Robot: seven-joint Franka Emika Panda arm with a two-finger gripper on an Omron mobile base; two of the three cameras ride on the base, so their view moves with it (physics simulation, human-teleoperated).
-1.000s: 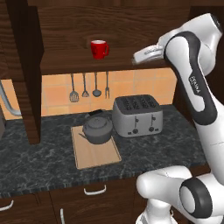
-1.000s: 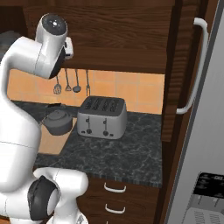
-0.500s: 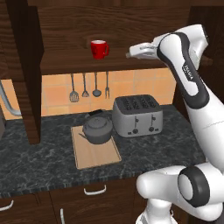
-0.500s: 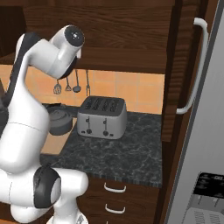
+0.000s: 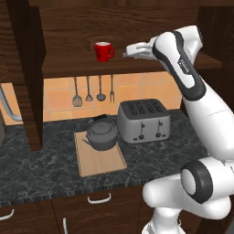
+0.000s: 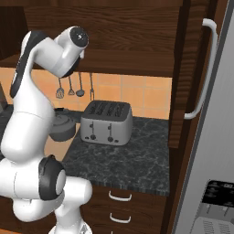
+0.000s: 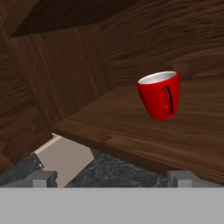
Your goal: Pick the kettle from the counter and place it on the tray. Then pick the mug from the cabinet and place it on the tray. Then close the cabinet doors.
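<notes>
The kettle (image 5: 103, 135) sits on the far part of the tray (image 5: 99, 159), which lies on the black veined tabletop (image 5: 41, 169) just left of a silver toaster (image 5: 143, 121); in the right base view the kettle (image 6: 62, 127) is partly hidden behind the arm. Four utensils (image 5: 93, 89) hang on the orange tiled wall above the kettle. The red mug (image 5: 103, 51) stands upright on the plank shelf of the cabinet (image 5: 114, 20), toward its left half, with its handle on the right. The fingers (image 5: 129, 50) reach in at shelf height from the right, level with the mug and near it but apart from it. In the hand view the mug (image 7: 160, 94) stands right of centre on the shelf with its white inside showing and its handle facing the camera, and the two finger tips (image 7: 43, 178) sit spread wide at the lower edge with nothing between them. A left cabinet door (image 5: 27, 73) stands swung open at the left side.
</notes>
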